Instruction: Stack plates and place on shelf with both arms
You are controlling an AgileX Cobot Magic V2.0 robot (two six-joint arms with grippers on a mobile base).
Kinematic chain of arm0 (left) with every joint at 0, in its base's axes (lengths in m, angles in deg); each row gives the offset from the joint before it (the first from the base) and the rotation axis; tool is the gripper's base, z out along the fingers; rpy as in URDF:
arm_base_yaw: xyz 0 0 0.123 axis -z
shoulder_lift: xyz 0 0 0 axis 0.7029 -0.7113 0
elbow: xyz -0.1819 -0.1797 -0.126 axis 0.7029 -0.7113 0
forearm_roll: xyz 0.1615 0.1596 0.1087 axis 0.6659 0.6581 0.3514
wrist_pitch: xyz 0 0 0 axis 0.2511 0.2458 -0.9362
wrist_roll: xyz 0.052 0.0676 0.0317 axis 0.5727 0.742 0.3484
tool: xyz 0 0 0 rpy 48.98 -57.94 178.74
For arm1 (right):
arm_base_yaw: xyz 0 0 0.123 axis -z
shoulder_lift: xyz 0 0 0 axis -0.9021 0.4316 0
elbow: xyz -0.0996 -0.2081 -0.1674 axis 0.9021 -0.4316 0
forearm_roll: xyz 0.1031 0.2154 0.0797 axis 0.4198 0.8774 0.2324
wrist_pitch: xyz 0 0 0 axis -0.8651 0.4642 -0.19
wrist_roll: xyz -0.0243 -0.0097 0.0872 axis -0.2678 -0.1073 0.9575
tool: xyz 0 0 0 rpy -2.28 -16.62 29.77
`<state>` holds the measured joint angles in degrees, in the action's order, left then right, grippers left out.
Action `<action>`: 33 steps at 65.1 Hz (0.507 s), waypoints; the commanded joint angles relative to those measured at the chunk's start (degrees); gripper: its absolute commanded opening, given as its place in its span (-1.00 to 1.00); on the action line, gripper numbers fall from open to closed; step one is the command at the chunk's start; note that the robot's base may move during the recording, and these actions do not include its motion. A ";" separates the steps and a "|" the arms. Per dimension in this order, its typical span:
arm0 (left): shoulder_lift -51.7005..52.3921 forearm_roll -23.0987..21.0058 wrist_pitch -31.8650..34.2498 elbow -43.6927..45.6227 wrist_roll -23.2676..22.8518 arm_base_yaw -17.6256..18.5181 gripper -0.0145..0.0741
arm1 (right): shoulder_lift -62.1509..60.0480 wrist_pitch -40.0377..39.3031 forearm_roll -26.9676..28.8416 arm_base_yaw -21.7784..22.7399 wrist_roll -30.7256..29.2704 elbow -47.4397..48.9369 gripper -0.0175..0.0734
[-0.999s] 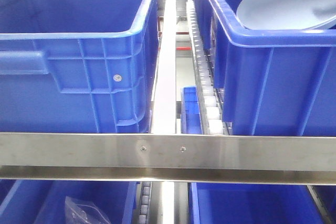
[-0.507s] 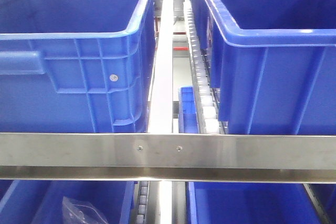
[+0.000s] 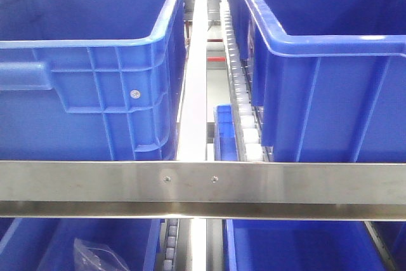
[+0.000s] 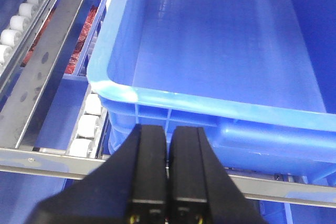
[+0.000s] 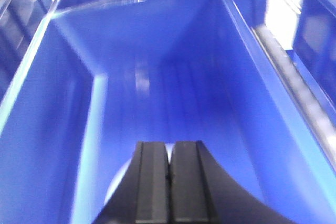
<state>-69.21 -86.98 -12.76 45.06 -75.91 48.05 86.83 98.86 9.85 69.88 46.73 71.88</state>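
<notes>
Right gripper (image 5: 169, 182) is sitting at the bottom edge, black fingers (image 5: 151, 179) pressing together with only a thin seam between them, nothing visible gripped. Just behind and below the fingertips a pale blue-white plate (image 5: 119, 186) is peeking out to their left, mostly hidden by the fingers. Ahead of the fingers a deep blue bin (image 5: 157, 77) is stretching away, walls rising on both sides. A metal rail (image 5: 294, 80) is running past the fingers' right, outside the bin. Picture is blurring.

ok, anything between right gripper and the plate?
Nothing visible. The right gripper, closed, sits directly over the plate, just a pale edge showing beside it inside the blue bin. Can't tell if it's gripped.
</notes>
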 commanded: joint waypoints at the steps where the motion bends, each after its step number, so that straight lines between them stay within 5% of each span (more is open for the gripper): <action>1: -0.10 0.04 4.56 1.68 -0.39 0.41 -0.48 | -7.27 -5.99 -0.25 0.28 -0.23 -3.81 -0.49; 33: -0.10 0.04 4.56 1.68 -0.39 0.41 -0.48 | -23.36 -6.59 -0.25 0.35 -0.23 -15.20 -0.49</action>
<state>-69.21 -86.98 -12.76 45.06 -75.91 48.05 63.23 97.42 9.85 69.88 46.73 55.10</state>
